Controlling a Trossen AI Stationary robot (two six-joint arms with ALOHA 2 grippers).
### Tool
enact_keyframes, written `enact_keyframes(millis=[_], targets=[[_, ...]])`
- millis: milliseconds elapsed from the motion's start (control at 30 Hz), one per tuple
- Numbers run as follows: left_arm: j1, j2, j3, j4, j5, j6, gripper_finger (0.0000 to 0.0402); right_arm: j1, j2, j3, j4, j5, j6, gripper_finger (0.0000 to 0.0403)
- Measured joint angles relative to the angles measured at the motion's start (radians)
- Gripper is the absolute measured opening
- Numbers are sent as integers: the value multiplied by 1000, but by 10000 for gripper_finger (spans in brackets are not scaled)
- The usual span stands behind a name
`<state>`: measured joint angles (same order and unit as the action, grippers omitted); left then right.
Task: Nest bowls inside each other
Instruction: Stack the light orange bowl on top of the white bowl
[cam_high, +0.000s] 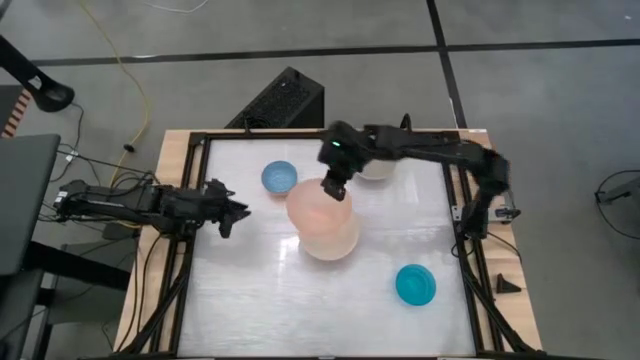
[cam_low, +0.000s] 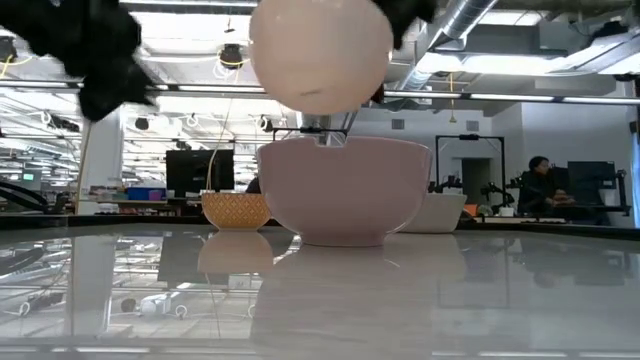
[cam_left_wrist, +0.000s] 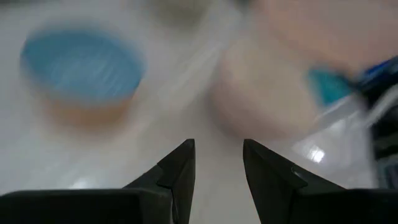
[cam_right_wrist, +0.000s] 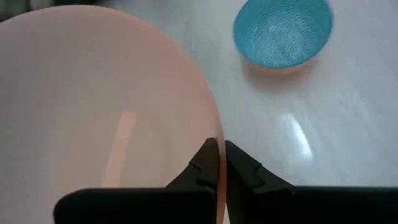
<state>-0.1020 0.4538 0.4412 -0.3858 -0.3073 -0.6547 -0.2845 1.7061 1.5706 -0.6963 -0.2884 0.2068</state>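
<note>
A salmon-pink bowl (cam_high: 318, 208) hangs tilted in the air with my right gripper (cam_right_wrist: 222, 155) shut on it. Just under it a pale bowl (cam_high: 338, 244) stands on its base on the table (cam_high: 250, 300); the low view shows a gap between the pink bowl (cam_low: 320, 50) and the pale bowl (cam_low: 345, 190). A light blue bowl (cam_high: 279, 177) stands at the far left and a teal bowl (cam_high: 415, 285) at the near right. A white bowl (cam_high: 377, 170) sits under my right arm. My left gripper (cam_high: 235, 212) hovers open at the left edge, holding nothing. My right gripper holds the pink bowl by its rim (cam_right_wrist: 219, 134), one finger inside the bowl and one outside. The fingers slant down from the table's far right. The bowl is lifted clear and tilted, hanging below the fingers above the pale bowl.
A black frame (cam_high: 462, 240) runs round the table top. Bare table lies in the near left and near middle. In the low view the light blue bowl shows its yellow-orange outside (cam_low: 235, 210), left of the pale bowl, and the white bowl (cam_low: 440, 212) is behind on the right.
</note>
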Motion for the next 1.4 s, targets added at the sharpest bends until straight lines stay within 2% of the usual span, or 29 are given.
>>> enact_keyframes(millis=[67,133,233,333,667,1033,1167,1400], targets=[[1,-5,0,97,-47,86,123,-4,-84,-184,226,0,144,32],[8,-5,0,151,-95,143,123,14,-148,-323,354,27,236,32],[27,-1,0,155,-105,141,123,64,-198,-449,387,130,302,32],[41,4,0,123,-80,106,123,107,-213,-514,388,166,352,32],[48,11,0,106,-72,69,123,213,-214,-524,388,289,415,32],[48,11,0,106,-12,14,123,225,-213,-524,393,369,449,33],[47,11,0,107,-11,-6,123,244,-213,-524,390,427,466,33],[45,11,0,107,-2,-24,123,253,-213,-524,385,468,479,33]])
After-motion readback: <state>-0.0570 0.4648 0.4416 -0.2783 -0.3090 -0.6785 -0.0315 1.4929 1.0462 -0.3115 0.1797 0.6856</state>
